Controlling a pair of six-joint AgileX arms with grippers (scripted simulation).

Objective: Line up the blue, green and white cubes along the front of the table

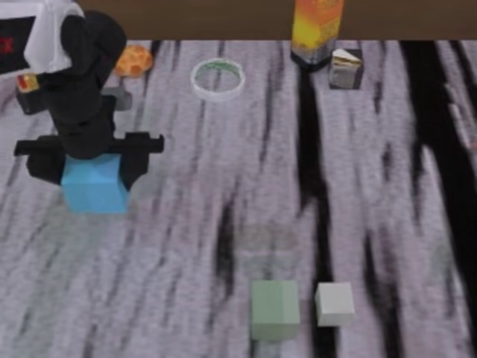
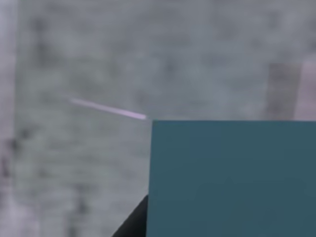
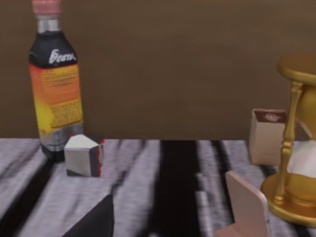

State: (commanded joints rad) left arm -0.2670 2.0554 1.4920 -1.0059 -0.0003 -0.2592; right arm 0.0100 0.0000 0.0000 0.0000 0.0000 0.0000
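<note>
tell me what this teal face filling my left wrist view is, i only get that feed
Observer: It is the blue cube, on the table's left side in the top view, with the left gripper right over it.
Operator: where are the other two cubes
Observer: The green cube and the white cube sit side by side, apart, near the front edge, green to the left of white.
Operator: anything behind them
Observer: At the back stand an orange-labelled bottle and a small silver-and-dark block; a white ring lies further left.
Operator: right arm
Observer: It is not in the top view.
</note>
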